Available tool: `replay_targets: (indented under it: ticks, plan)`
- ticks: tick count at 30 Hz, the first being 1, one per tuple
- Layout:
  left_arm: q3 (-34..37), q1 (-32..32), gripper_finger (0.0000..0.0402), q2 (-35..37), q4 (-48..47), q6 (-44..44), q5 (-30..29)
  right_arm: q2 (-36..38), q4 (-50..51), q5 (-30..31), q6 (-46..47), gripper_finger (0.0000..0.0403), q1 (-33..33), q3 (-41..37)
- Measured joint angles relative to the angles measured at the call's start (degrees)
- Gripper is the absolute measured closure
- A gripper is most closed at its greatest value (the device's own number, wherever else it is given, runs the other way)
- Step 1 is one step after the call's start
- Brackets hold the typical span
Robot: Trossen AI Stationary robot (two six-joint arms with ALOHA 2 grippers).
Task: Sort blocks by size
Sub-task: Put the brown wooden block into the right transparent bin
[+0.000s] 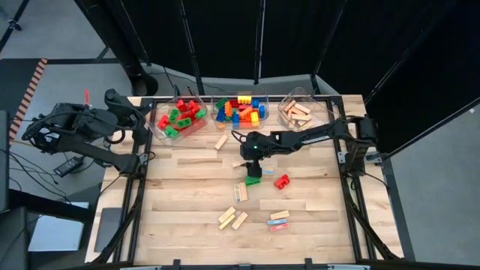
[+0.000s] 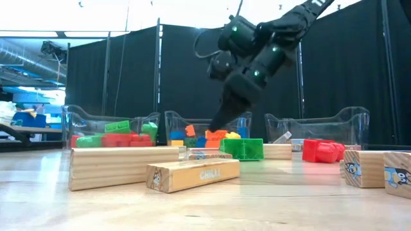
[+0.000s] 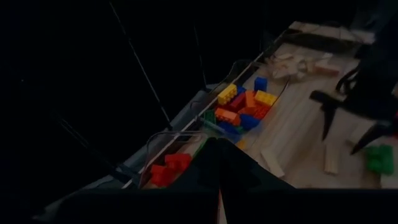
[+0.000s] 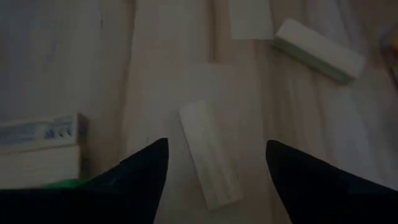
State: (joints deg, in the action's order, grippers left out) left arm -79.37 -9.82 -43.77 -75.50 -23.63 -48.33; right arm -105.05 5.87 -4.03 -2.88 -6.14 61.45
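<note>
On the wooden table [image 1: 187, 195], the right gripper [image 1: 250, 160] hung with fingers spread, empty, over a green block [image 1: 253, 180]; a red block [image 1: 281, 181] lay at its 4 o'clock. The left gripper [image 3: 219, 186] waited closed, empty, at the table's 10 o'clock.

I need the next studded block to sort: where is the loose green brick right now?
In the high view the green brick lies mid-table, directly below the right hand, with the red brick to its right and a wooden bar beside it.

Three clear plastic bins [image 1: 298, 114] stand in a row along the far edge of the wooden surface [image 1: 187, 202]. Black curtains [image 2: 135, 70] hang behind them, and a small dark device [image 1: 69, 166] lies on the floor beside the surface.
</note>
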Motion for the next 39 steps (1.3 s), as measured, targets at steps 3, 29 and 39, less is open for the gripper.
replay_targets:
  ticks: [3, 29, 39]
  plan:
    - [0.0, 0.0, 0.0397, -0.1, 0.5, -1.2, -0.5, -2.1, -1.2, -0.4, -3.4, 0.0119, -1.1, 0.0]
    - [0.0, 0.0, 0.0397, -0.3, 0.8, -4.2, -1.7, -6.6, 2.6, -3.1, -0.4, 0.0285, -3.2, 2.5]
    - [0.0, 0.0, 0.0397, -0.3, 0.3, -4.2, -1.7, 10.8, 17.4, 17.4, 3.2, 0.0285, -6.2, 7.6]
